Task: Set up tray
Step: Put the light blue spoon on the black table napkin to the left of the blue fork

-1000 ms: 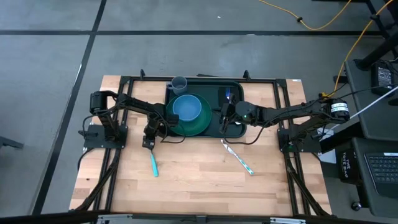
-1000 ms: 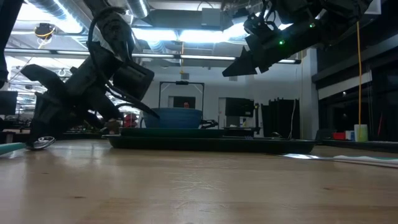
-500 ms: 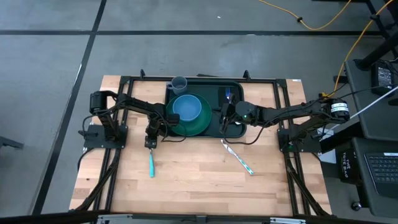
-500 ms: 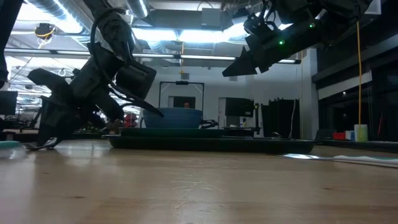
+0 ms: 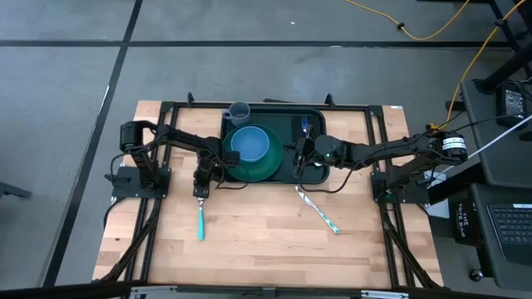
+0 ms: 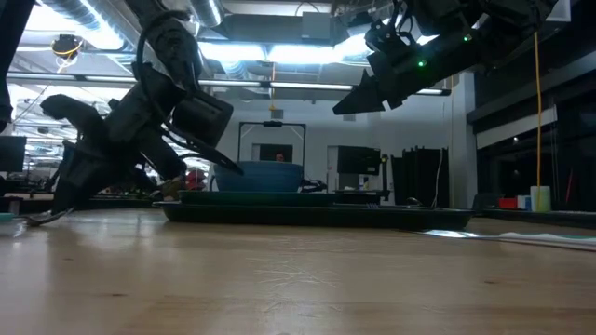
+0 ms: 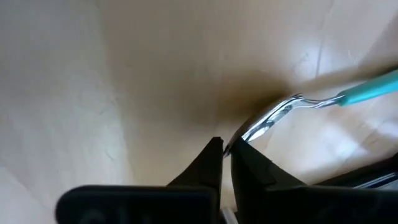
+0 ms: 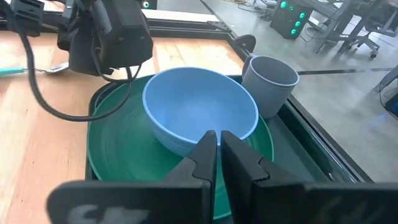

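Note:
The dark green tray (image 5: 287, 137) lies at the table's far middle. It carries a round green plate (image 5: 268, 166), a blue bowl (image 5: 248, 144) on the plate, a grey cup (image 5: 239, 110) and a blue utensil (image 5: 305, 126). Left of the tray, my left gripper (image 5: 199, 192) slants down, shut on a teal-handled utensil (image 5: 200, 221) that lies on the wood. My right gripper (image 5: 299, 164) hovers shut and holding nothing above the tray, beside the plate's right edge. In the right wrist view it points at the bowl (image 8: 199, 112). My left gripper pinches the utensil's metal end (image 7: 252, 132) between the tips of its two fingers (image 7: 208, 158). The fingers slant down steeply from the far side. The teal handle (image 7: 373, 87) runs away from the fingers toward the table's near edge and rests on the wood.
A second utensil (image 5: 318, 210) lies aslant on the wood, near of the tray's right end. Black frame rails (image 5: 378, 149) run along both sides of the table. The near half of the tabletop (image 5: 266, 249) is bare wood apart from the two utensils on it.
My left gripper has shut on the utensil's metal end while staying in place. The utensil has turned about that end. Its teal handle has swung a little toward the table's left edge and now points straighter at the near edge.

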### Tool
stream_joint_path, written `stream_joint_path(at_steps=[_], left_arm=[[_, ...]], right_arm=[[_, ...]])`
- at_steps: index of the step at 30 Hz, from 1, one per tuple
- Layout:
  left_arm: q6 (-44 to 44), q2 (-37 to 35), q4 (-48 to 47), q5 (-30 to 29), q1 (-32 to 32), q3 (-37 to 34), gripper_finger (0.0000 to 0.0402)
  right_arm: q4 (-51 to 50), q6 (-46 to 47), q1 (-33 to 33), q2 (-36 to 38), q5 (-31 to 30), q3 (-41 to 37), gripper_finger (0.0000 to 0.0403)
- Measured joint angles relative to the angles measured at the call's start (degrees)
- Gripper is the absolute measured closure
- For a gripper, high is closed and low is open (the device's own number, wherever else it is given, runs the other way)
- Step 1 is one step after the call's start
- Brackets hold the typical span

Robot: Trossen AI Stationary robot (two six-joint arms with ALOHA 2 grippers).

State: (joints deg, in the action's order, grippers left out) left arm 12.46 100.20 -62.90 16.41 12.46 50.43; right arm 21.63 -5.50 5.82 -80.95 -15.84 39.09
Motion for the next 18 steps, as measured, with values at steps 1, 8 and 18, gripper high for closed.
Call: stream_joint_path(at_steps=[1,8,18], left_arm=[[-0.5,0.0,-0.2,0.0,0.3,0.1,0.0393],[-3.9,-2.8,0.1,-0.2,2.0,0.2,0.0399],[-11.5,-17.2,-1.4,-2.3,3.1,0.2,0.0401]], right_arm=[[0.0,0.0,0.0,0.0,0.0,0.0,0.0375],[0.0,0.0,0.0,0.0,0.0,0.0,0.0375],[0.6,-0.8,0.0,0.0,0.0,0.0,0.0375]])
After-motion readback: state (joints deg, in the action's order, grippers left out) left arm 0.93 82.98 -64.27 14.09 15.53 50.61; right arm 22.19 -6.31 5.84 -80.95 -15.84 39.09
